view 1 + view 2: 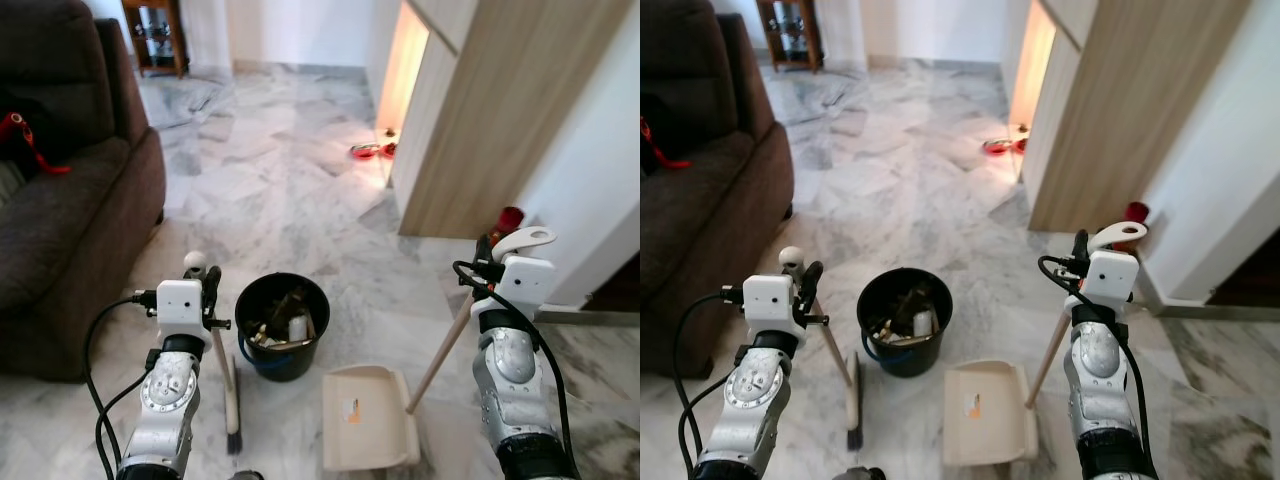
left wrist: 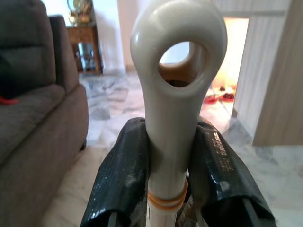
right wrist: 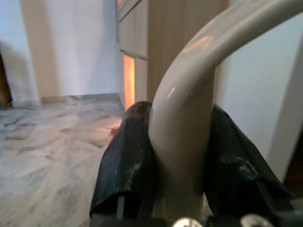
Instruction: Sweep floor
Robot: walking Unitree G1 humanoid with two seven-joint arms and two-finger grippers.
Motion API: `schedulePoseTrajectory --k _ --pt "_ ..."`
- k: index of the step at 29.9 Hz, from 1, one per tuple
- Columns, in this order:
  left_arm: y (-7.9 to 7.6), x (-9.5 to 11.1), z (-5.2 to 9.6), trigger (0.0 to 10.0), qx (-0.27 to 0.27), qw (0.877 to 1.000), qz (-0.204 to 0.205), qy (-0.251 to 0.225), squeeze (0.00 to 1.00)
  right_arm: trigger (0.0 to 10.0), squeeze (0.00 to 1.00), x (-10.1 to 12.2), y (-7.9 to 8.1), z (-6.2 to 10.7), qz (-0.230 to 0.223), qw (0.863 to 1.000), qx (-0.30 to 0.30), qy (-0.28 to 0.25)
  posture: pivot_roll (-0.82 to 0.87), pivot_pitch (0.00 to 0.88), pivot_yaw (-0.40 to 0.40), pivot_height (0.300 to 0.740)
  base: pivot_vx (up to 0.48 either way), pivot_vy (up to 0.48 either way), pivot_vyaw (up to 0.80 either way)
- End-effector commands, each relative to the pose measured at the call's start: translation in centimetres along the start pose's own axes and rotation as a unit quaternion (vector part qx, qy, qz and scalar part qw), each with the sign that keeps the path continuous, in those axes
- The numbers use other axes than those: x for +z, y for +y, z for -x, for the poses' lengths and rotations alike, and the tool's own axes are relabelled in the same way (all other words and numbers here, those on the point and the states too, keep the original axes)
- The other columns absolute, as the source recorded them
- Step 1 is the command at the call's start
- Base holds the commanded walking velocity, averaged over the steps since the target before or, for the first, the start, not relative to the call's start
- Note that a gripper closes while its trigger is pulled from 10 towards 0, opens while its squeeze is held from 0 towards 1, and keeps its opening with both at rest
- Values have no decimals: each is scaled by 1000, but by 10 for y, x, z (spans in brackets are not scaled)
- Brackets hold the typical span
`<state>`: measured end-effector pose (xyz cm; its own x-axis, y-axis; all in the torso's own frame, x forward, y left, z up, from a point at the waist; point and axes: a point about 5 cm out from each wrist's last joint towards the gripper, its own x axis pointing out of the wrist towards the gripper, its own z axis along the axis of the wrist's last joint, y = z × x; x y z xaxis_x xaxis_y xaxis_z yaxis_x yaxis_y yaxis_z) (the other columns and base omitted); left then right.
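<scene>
At the far left stands a dark brown sofa [image 1: 70,210], with something red [image 1: 25,135] lying on its seat. Just right of it, near me, my left gripper [image 2: 168,156] is clamped on the top of the broom handle [image 1: 221,345]; in my left wrist view both black fingers [image 2: 120,177] press against the cream plastic end with its hanging hole. The handle runs down from that grip to the broom head [image 1: 233,425], which rests on the marble floor [image 1: 270,180] close in front of me.

Just right of the broom sits a black bucket [image 1: 282,325], upright on the floor, with scraps of rubbish inside. Near and to the right of the bucket lies the cream dustpan [image 1: 367,418], flat on the floor, its open mouth pointing to the left. Its wooden pole [image 1: 440,350] slants up and to the right into my right gripper [image 3: 177,156], which is closed around the curved cream grip at the pole's top; both fingers [image 3: 125,161] hug it in my right wrist view.

Beyond that arm stands a wooden cabinet [image 1: 480,120] against a white wall. Far off on the floor, beside the cabinet's lit edge, lie some small red things [image 1: 368,151].
</scene>
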<state>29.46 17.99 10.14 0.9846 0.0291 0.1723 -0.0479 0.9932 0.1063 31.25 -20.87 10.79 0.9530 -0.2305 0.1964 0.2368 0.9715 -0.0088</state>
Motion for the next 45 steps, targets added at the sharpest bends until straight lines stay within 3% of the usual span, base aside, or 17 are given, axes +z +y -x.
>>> schedulePoseTrajectory --k 1,13,45 --pt "-1 9 -1 10000 -1 1000 0 -25 0 10000 0 10 3 -7 -2 1000 7 -18 63 0 -43 740 -266 0 0" --pt "-2 7 -1 10000 0 1000 -5 -18 0 10000 0 6 2 -7 -5 1000 6 -2 62 0 -48 740 -22 0 0" --pt "-8 3 -3 10000 -15 1000 2 -5 0 10000 0 2 -2 -10 11 1000 2 17 59 0 -56 740 0 0 -800"
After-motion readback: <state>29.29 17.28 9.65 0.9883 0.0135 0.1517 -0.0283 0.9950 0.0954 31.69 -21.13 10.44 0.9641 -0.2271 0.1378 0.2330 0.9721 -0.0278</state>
